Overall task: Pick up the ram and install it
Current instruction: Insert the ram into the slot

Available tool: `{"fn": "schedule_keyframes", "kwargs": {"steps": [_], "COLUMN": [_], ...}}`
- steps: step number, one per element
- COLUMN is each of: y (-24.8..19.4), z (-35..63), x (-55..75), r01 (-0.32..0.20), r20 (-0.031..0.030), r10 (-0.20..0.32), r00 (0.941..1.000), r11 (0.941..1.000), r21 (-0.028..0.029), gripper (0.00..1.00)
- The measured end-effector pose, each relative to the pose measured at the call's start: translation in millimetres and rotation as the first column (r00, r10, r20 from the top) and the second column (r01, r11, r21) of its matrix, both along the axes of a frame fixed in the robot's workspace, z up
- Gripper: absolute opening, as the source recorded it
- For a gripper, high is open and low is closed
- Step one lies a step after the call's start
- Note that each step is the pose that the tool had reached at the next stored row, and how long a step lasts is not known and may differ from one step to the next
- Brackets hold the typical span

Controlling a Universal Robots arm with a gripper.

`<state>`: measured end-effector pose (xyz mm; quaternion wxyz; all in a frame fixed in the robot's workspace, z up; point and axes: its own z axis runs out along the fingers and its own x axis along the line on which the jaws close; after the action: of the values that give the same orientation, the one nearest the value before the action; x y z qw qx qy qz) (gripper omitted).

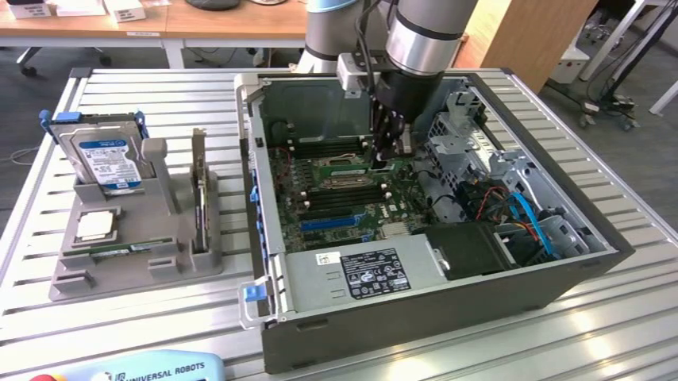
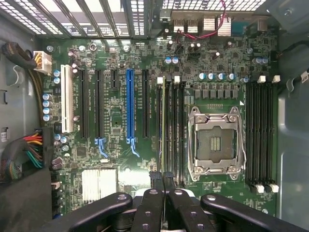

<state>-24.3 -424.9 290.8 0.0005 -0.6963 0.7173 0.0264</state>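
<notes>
Inside the open computer case [image 1: 424, 317], above the motherboard [image 2: 116, 140], the claw [image 1: 379, 164] is pinched narrow and grips the green ram stick, at three o'clock from the CPU socket [image 1: 339, 171] in the exterior view. The ram [image 2: 161, 125] appears to hang edge-on above the slots. Pressing on one end could seat it tilted.

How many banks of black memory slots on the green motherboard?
2. One bank between the square silver processor socket and the long blue expansion slot; the other on the socket's far side. Board under the black pincer is hidden.

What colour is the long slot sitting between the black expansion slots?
Blue; the expansion slot shows best in the wrist view.
</notes>
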Motion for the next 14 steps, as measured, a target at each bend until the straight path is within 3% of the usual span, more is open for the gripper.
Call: {"fn": "schedule_keyframes", "kwargs": {"steps": [14], "y": [0.0], "z": [-5.7], "x": [0.0], "r01": [0.0], "r20": [0.0], "r10": [0.0], "r00": [1.0], "r11": [1.0], "r21": [0.0001], "gripper": [0.11]}}
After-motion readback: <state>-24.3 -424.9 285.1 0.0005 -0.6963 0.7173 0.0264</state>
